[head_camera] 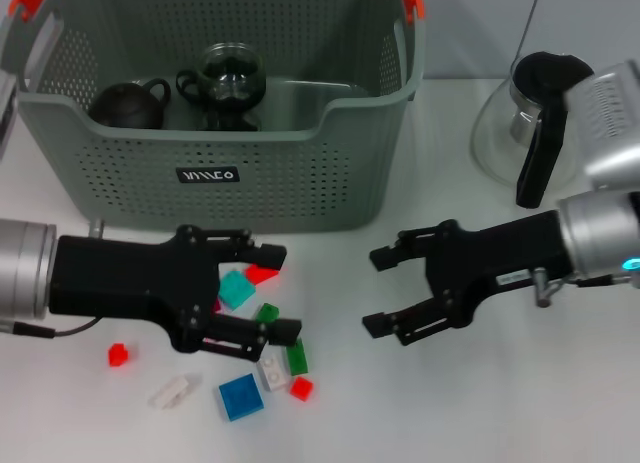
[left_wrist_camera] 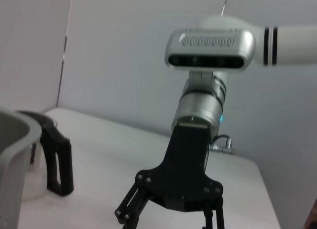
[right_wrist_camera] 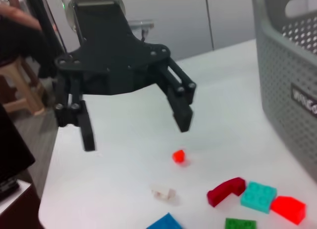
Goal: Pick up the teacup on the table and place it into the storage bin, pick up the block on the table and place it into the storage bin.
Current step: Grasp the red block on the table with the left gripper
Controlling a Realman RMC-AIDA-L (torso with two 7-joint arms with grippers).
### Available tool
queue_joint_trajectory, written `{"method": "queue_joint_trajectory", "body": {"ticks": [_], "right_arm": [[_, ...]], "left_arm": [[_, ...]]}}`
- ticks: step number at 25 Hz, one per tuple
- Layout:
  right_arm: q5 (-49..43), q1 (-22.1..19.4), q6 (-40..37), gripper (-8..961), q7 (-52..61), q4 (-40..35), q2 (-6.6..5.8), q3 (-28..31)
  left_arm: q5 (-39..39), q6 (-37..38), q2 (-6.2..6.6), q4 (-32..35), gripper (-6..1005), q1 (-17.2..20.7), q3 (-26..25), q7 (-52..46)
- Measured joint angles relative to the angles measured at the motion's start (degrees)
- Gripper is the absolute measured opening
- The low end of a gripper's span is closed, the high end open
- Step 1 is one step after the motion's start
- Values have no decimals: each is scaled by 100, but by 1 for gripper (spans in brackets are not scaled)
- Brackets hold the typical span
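Observation:
The grey-green storage bin stands at the back of the table. Inside it a glass teacup sits beside a dark round cup with a handle. Several loose blocks lie in front of the bin, among them a teal block, a blue block and a green block. My left gripper hangs open well above the table, holding nothing. It also shows open in the right wrist view as the left gripper, up and to the left of the teal block. My right gripper is open and empty, to the right of the pile.
A glass pitcher with a black handle and lid stands at the back right, behind my right arm. A small red block and a white block lie apart at the front left. The bin's wall rises close beside the blocks.

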Motion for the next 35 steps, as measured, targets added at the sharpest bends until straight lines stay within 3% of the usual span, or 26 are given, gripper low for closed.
{"method": "queue_joint_trajectory", "body": {"ticks": [9, 18, 35], "right_arm": [[-39, 170, 82, 915, 30, 149, 58, -114], [188, 245, 311, 915, -7, 380, 69, -142], [364, 299, 368, 917, -6, 475, 77, -150]], "left_arm": [[1443, -332, 34, 131, 861, 18, -455, 195], [2783, -386, 62, 828, 860, 61, -1003, 11], [3327, -1150, 35, 674, 860, 30, -698, -108]]}}
